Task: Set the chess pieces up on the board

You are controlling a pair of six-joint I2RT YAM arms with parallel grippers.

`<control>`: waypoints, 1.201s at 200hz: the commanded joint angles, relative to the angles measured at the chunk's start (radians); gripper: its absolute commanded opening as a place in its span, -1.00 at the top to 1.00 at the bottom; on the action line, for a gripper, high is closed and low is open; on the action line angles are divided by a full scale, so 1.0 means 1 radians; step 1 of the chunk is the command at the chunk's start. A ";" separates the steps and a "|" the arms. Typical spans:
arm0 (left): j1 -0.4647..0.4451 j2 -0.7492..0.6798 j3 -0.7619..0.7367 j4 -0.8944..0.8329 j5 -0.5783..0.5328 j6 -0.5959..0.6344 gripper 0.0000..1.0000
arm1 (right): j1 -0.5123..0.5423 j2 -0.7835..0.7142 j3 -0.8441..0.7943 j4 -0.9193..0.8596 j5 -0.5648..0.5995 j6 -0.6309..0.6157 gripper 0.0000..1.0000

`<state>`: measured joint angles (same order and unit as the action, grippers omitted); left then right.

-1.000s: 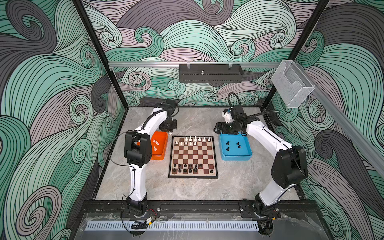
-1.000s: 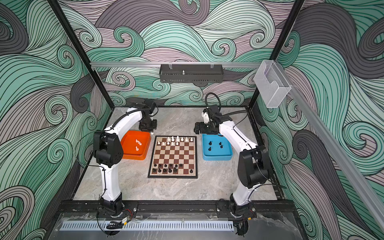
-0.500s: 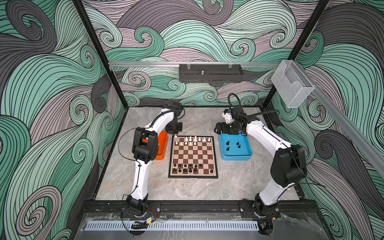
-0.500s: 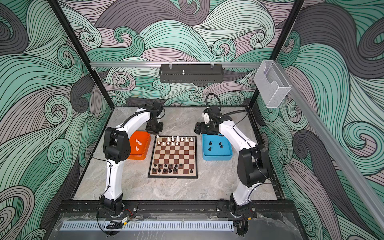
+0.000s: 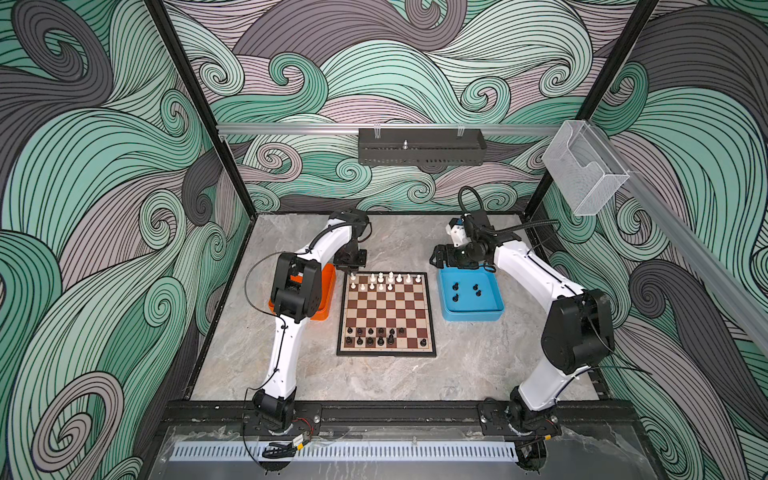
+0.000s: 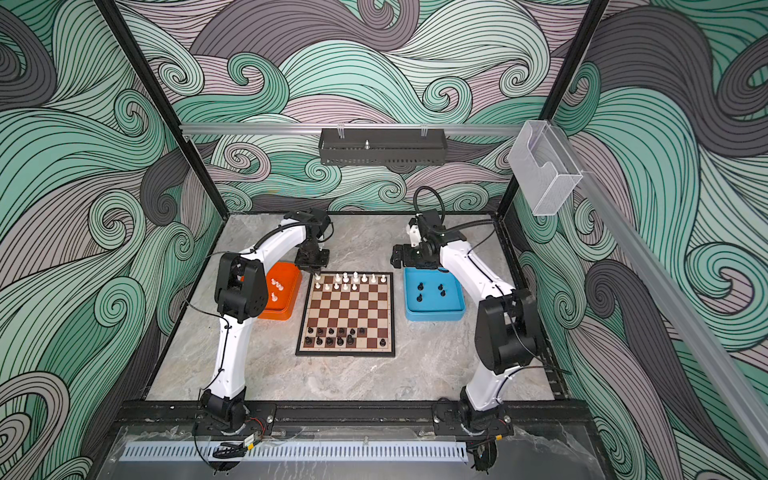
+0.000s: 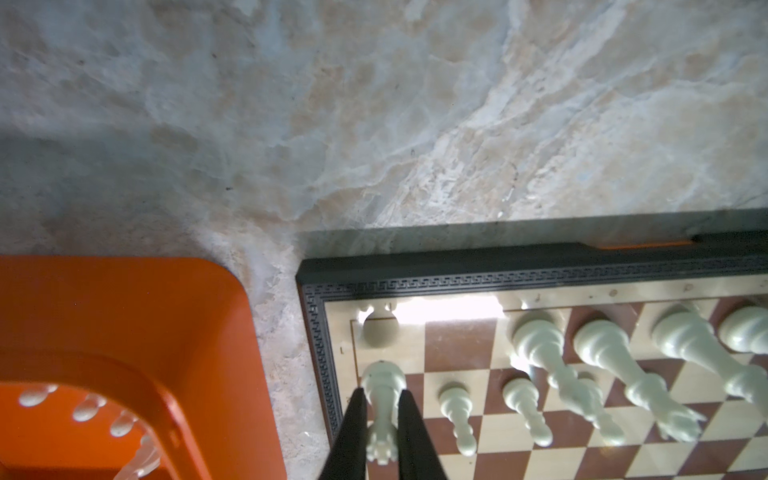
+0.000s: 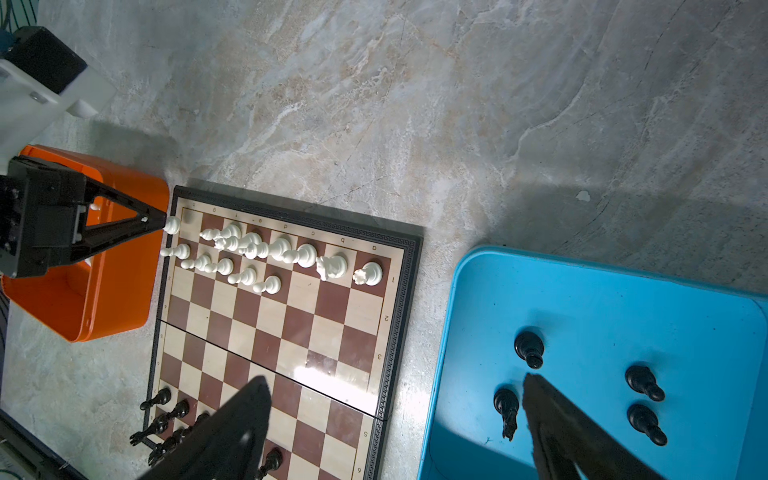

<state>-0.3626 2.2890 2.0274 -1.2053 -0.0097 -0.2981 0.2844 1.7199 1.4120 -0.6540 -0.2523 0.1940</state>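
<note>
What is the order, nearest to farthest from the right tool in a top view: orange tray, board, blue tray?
1. Blue tray, its far rim beside the right tool.
2. Board, middle.
3. Orange tray, left of the board.

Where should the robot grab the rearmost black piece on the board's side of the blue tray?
Probably pinch the black piece around its slim upper body, coming straight down with the open right gripper. It stands upright on a wider round base, apart from its neighbours, leaving room either side.

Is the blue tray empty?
Not empty. Four black chess pieces sit inside the blue tray, apart from each other.
</note>
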 commanded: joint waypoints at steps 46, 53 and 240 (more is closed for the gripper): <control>-0.007 0.032 0.034 -0.030 0.015 0.009 0.72 | -0.012 0.017 -0.001 -0.012 -0.016 -0.007 -0.89; -0.007 0.033 0.034 -0.028 0.017 0.009 0.72 | -0.013 0.018 -0.002 -0.011 -0.017 -0.007 -0.89; -0.007 0.050 0.045 -0.007 0.010 0.006 0.72 | -0.020 0.036 0.005 -0.012 -0.034 -0.005 -0.88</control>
<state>-0.3626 2.3203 2.0312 -1.2003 0.0048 -0.2974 0.2726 1.7435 1.4120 -0.6544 -0.2710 0.1940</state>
